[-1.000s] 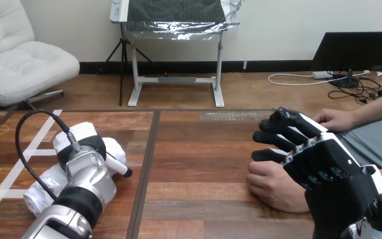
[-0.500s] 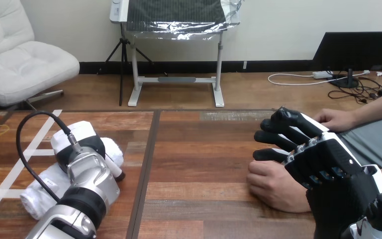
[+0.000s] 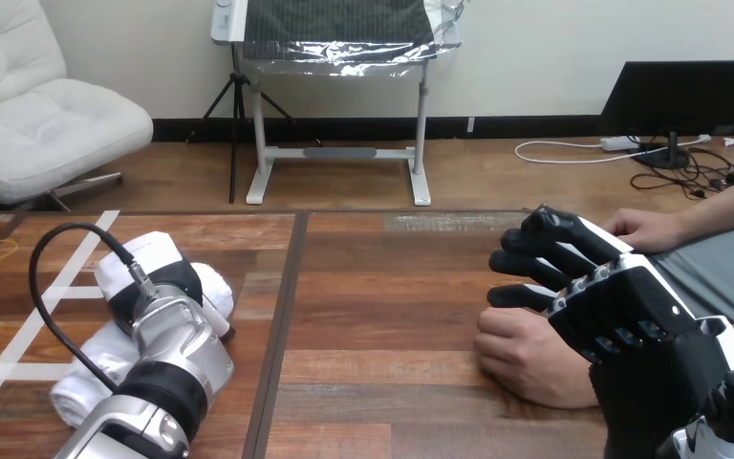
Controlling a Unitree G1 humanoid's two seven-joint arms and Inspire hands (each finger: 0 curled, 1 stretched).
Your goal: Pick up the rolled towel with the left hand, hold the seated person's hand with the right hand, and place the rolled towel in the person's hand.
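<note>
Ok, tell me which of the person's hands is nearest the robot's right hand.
The person's fist on the table, partly behind the right hand; the person's other hand rests farther back.

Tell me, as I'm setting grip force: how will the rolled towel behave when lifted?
Likely soft and squashy: the rolled towel is white cloth bulging out from under the left hand. Probably light for its bulk. Being a round roll, it may turn on the wooden table if nudged sideways.

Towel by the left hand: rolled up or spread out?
Rolled: the towel lies as a white roll on the table, partly under the left hand.
</note>
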